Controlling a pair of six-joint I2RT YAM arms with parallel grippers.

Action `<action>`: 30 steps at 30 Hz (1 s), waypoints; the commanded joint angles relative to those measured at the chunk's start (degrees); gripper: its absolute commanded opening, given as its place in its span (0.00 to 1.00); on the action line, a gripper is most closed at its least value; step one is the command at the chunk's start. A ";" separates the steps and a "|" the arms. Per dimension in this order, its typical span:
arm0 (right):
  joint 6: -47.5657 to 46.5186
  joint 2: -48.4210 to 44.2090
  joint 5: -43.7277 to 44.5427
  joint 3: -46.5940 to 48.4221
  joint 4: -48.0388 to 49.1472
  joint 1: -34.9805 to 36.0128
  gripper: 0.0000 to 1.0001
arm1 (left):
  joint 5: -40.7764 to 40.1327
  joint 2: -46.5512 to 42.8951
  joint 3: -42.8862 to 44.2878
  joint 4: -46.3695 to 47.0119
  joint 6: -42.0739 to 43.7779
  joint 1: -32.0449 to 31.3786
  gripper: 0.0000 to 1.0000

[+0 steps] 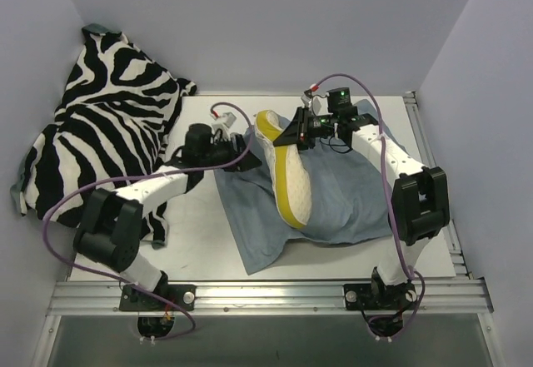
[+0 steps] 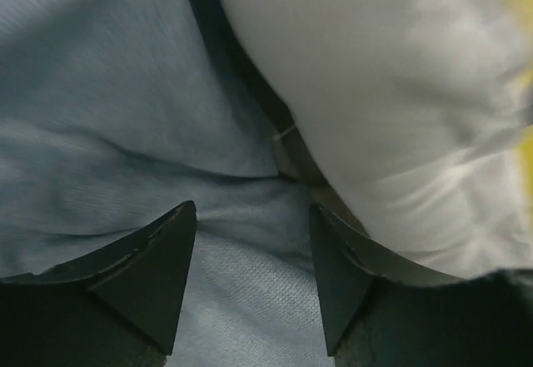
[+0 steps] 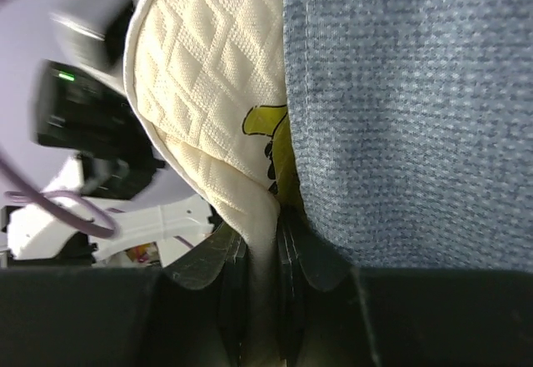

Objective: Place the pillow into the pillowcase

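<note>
The cream pillow point(image 1: 287, 167) with its yellow edge stands tilted on edge across the grey-blue pillowcase point(image 1: 341, 200), which lies spread on the table. My right gripper point(image 1: 304, 134) is shut on the pillow's far corner; the right wrist view shows the bumpy cream fabric point(image 3: 208, 92) pinched between the jaws, the yellow mark point(image 3: 266, 126) just above, and pillowcase cloth point(image 3: 408, 109) to the right. My left gripper point(image 1: 243, 146) is open, its fingers point(image 2: 158, 267) over the pillowcase point(image 2: 125, 109) right beside the pillow's white face point(image 2: 391, 92).
A zebra-print cloth point(image 1: 100, 126) is heaped at the far left, partly under my left arm. The table's metal rail point(image 1: 266, 294) runs along the near edge. Walls close in on the back and both sides.
</note>
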 commanded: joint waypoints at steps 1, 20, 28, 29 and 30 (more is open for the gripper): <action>10.99 -3.09 -7.58 -0.50 9.85 -0.55 0.00 | -3.01 5.66 -1.46 11.97 -7.19 -4.77 0.66; 36.14 -7.40 -7.84 -8.68 31.32 0.07 0.00 | -23.93 29.68 11.89 21.95 -8.97 -11.91 0.54; -3.46 -7.94 2.68 -4.73 -12.95 -6.61 0.00 | -18.58 19.95 8.39 7.96 0.96 0.82 0.17; -7.33 -7.50 6.71 -4.55 -15.86 -6.53 0.00 | -18.40 18.88 7.69 6.65 3.06 2.15 0.17; -11.90 -6.88 7.79 -4.72 -18.67 -6.35 0.00 | -18.14 17.91 7.68 3.50 4.04 3.20 0.16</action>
